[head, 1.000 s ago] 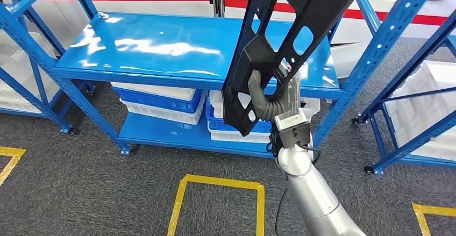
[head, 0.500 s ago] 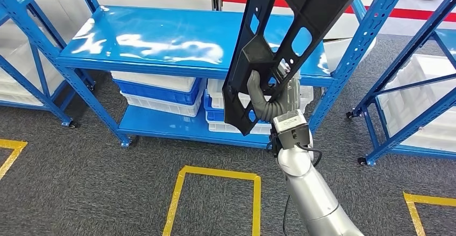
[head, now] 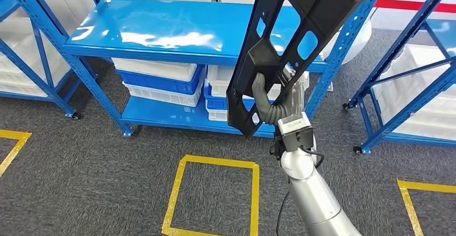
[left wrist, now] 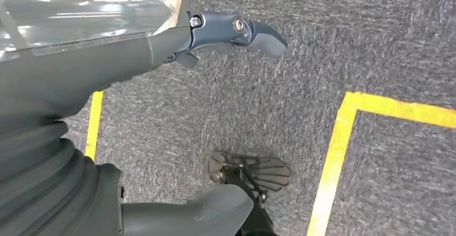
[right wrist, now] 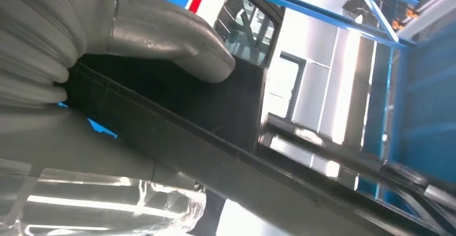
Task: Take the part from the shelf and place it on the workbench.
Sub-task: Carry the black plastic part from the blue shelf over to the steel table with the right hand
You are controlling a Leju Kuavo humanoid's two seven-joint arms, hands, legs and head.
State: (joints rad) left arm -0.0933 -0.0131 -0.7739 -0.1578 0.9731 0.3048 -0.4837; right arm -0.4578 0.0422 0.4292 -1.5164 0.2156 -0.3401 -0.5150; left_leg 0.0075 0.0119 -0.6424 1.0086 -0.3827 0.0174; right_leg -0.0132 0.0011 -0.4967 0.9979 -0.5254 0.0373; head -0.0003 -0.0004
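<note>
The right robot hand (head: 277,104) is gripping a long black plastic panel (head: 293,42), its thick grey thumb (head: 262,99) wrapping across the panel's front face near the lower end while the other fingers are lying behind it. The panel is standing nearly upright in the air, tilting so that its top is leaning to the right, and light is showing through several cut-out slots along its length. In the right wrist view the grey thumb (right wrist: 177,40) is lying over the panel's flat dark face. The silver right arm (head: 314,193) is rising from the lower edge of the head view to the hand. The left robot hand (left wrist: 215,34) is hanging over the grey carpet (left wrist: 344,37) with its fingers apart and nothing in it. Behind the panel a blue metal shelf rack (head: 161,31) is standing, its top board shining under the lights, and white and blue plastic crates (head: 156,83) are sitting stacked on its lower board. Another blue rack (head: 408,85) is standing to the right. Yellow tape (head: 215,163) is marking a square on the carpet in front of the shelf.
</note>
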